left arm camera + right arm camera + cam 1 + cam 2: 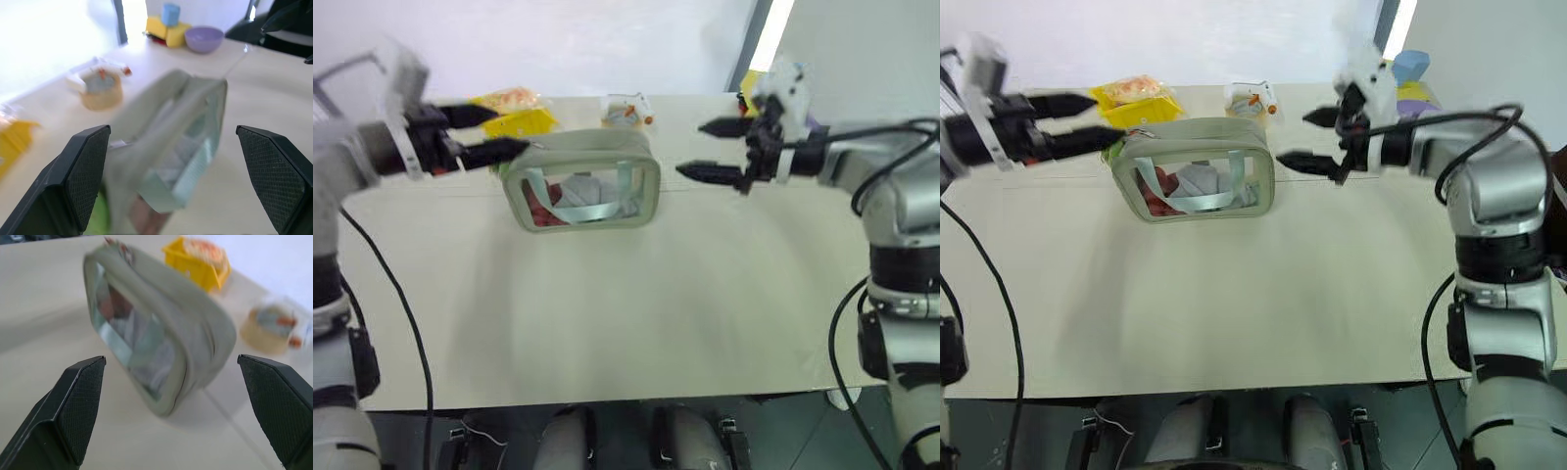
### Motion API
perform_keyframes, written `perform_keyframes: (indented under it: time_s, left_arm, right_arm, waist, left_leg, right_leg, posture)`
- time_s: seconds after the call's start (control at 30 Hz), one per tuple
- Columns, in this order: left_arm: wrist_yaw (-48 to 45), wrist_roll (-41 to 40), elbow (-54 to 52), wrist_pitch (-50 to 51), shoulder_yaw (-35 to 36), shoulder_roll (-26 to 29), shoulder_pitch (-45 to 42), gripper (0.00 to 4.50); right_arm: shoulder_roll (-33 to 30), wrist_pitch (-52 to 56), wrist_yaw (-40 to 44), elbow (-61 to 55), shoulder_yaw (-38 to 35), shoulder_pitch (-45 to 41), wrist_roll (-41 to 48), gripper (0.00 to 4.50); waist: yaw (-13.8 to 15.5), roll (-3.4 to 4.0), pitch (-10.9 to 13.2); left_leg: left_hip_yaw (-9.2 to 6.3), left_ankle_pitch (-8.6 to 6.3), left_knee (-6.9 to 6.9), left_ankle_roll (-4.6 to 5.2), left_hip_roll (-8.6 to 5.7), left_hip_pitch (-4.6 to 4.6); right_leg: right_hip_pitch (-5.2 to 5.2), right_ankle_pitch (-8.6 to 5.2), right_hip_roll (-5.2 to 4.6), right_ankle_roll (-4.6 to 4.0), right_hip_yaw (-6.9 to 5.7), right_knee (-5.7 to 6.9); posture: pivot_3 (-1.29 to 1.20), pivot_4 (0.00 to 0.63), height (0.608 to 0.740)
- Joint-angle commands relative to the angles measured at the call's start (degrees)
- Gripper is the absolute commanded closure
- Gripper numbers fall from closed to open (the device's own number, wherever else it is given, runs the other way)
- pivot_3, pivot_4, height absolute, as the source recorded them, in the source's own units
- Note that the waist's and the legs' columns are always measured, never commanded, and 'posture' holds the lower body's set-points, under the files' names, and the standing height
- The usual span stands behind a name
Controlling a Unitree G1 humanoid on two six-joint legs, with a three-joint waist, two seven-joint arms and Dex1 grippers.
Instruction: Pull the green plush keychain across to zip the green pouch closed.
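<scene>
Pale sage-green fabric pouch with clear window stood upright on beige table, between left gripper and right gripper; both spread wide, holding nothing. Bright-green plush keychain at pouch's left end.

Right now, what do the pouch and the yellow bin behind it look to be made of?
The green pouch: soft matte sage fabric for the frame, going by its rounded, slightly sagging edges, with a clear glossy plastic window, since the contents show through. The yellow bin: probably rigid moulded plastic, given its smooth, uniformly bright walls.
</scene>
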Motion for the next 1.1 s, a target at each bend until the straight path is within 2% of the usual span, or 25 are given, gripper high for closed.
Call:
perform_keyframes:
  time_s: [0.03, 0.27, 0.33, 0.47, 0.73, 0.87, 0.97, 1.1]
  left_arm:
    - [-3.42, 1.42, 3.72, -3.86, -1.73, 1.06, -0.46, 0.1]
    - [-3.29, 3.75, 6.22, -8.78, -3.2, -0.78, 2.13, 0.1]
    - [-3.04, 4.14, 6.25, -9.74, -3.23, -1.32, 2.81, 0.1]
    - [-2.64, 5.04, 4.24, -11.7, -3.82, -2.16, 5.36, 0.1]
    - [-3.22, 6.16, 7.14, -12.78, -4.53, -3.02, 2.93, 0.1]
    - [-0.77, 5.45, 7.64, -9.11, 0.49, 0.44, 3.91, 0.1]
    - [-0.01, 1.22, 2.43, -3.9, 6.23, 2.3, 9.27, 0.1]
    - [0.83, -1.18, -6.89, -1.06, 7.64, 2.55, 16.75, 0.1]
  right_arm:
    - [-0.53, -4.02, 2.69, 5.15, 0.95, -2.58, -1.14, 0.0]
    - [0.31, -6.87, 3.58, 8.11, 1.95, -4.3, -1.96, 0.0]
    - [0.32, -7.09, 3.55, 8.38, 2.05, -4.25, -2.24, 0.0]
    - [-0.23, -8.06, 3.5, 9.6, 2.04, -3.5, -3.27, 0.0]
    - [-0.52, -10.01, 3.75, 10.49, 3.04, -2.69, -5.39, 0.0]
    - [5.92, -16.3, 0.91, 12.77, 7.44, -6.11, -9.47, 0.0]
    - [11.0, -21.59, 1.75, 17.18, 10.39, -8.75, -11.82, 0.0]
    - [18.34, -28.55, 1.61, 27.46, 13.29, -14.4, -15.18, 0.0]
  waist:
    - [-0.01, -0.01, 0.01]
    - [-0.18, -0.03, 0.05]
    - [-0.16, -0.03, 0.05]
    - [-0.21, -0.03, 0.05]
    - [-0.14, -0.04, 0.05]
    - [-0.82, -0.04, 0.05]
    - [-2.34, -0.03, 0.05]
    - [-1.92, -0.03, 0.06]
  left_leg:
    - [0.01, 0.0, 0.0, 0.0, 0.0, -0.01]
    - [0.15, 0.12, 0.11, -0.2, 0.02, -0.36]
    - [0.15, 0.39, 0.13, -0.66, 0.0, -0.61]
    - [0.15, 0.42, 0.14, -0.71, -0.01, -0.8]
    - [0.16, 0.44, 0.18, -0.73, -0.03, -0.82]
    - [0.17, 0.44, 0.19, -0.74, 0.01, -0.8]
    - [0.17, 0.47, 0.16, -0.79, 0.07, -0.78]
    - [0.17, 0.5, 0.13, -0.84, 0.22, -0.8]
  right_leg:
    - [0.0, 0.0, -0.05, 0.01, 0.0, 0.0]
    - [-0.42, 0.1, -0.08, 0.19, 0.07, 0.16]
    - [-0.72, 0.1, -0.07, 0.19, 0.07, 0.26]
    - [-0.91, 0.11, -0.06, 0.19, 0.06, 0.27]
    - [-0.91, 0.13, -0.05, 0.22, 0.05, 0.29]
    - [-0.94, 0.14, 0.0, 0.22, 0.06, 0.34]
    - [-1.04, 0.15, 0.03, 0.21, 0.11, 0.53]
    - [-1.11, 0.14, 0.0, 0.21, 0.13, 0.81]
  posture:
    - [0.0, 0.15, 0.739]
    - [0.0, 0.15, 0.739]
    - [0.0, 0.15, 0.739]
    - [0.0, 0.15, 0.739]
    - [0.0, 0.15, 0.739]
    - [0.0, 0.15, 0.739]
    - [0.0, 0.15, 0.739]
    - [0.0, 0.15, 0.739]
